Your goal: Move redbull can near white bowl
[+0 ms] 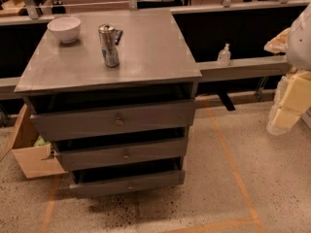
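The redbull can (109, 45), slim, silver and blue with a shiny top, stands upright near the middle of the grey cabinet top (155, 57). The white bowl (64, 29) sits at the top's far left corner, about a can's height away from the can, up and to the left. My gripper (284, 114) hangs at the far right edge of the view with the cream-coloured arm, beside the cabinet and well right of the can, above the level of the cabinet top. It holds nothing that shows.
A small dark flat object (118, 36) lies just behind the can. A clear pump bottle (224, 55) stands on the ledge to the right. The cabinet's three drawers (116, 121) stand slightly open. A cardboard box (28, 152) sits on the floor at left.
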Robot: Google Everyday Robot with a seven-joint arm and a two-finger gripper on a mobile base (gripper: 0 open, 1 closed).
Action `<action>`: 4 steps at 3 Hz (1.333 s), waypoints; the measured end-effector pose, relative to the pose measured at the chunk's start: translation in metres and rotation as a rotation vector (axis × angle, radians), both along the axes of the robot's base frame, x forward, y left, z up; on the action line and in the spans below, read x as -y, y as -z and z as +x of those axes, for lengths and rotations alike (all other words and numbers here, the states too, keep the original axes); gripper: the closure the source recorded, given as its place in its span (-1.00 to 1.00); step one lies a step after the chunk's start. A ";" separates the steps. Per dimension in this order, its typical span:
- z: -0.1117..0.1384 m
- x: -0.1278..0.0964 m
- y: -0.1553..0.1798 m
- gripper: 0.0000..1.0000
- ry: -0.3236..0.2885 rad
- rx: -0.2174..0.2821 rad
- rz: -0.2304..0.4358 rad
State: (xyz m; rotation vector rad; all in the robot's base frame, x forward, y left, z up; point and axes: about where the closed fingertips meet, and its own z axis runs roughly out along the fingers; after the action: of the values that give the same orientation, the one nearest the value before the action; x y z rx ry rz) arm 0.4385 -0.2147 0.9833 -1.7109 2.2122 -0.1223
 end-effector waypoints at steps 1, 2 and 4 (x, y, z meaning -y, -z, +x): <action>0.000 0.000 0.000 -1.00 0.000 0.000 0.000; 0.013 -0.007 0.000 -1.00 0.016 0.030 0.082; 0.113 -0.067 -0.013 -1.00 0.015 0.195 0.567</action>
State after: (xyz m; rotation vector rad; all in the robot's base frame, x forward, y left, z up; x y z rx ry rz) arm 0.5514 -0.1479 0.9967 -1.3077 1.8775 0.2955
